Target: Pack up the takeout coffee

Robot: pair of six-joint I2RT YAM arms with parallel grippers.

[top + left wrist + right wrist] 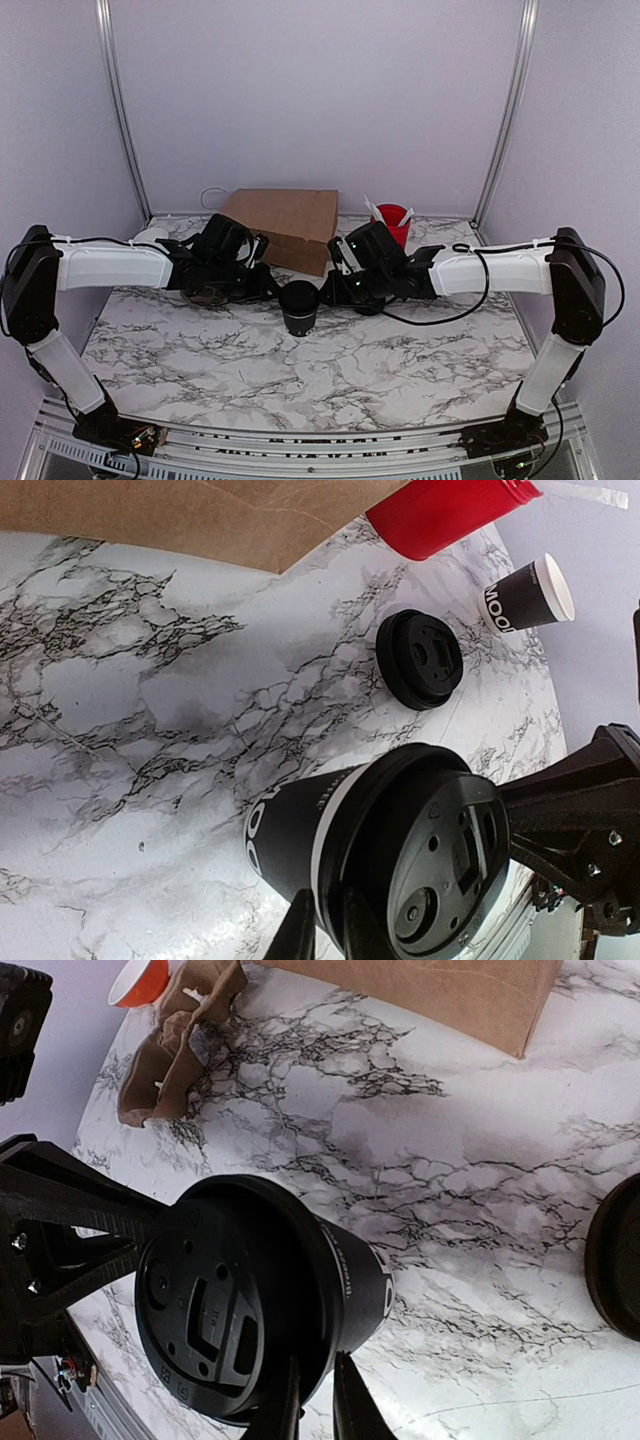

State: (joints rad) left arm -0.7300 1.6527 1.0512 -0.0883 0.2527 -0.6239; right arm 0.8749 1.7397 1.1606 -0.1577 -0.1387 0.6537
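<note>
The takeout coffee (299,308) stands upright at the middle of the marble table, a black cup with white lettering and a black lid pressed on top. My left gripper (275,290) reaches it from the left and my right gripper (328,290) from the right. In the left wrist view the cup (290,830) fills the lower frame and the left gripper (327,892) is shut across the lid's rim. From the right wrist, the cup (400,1280) lies close and the right gripper (317,1357) pinches the lid's rim on the opposite side.
A brown paper bag (285,225) lies at the back, with a red cup (395,222) holding white sticks to its right. A loose flat black lid (420,660) and a second open black cup (530,595) sit past the coffee. A brown cardboard carrier (180,1040) lies at the far left.
</note>
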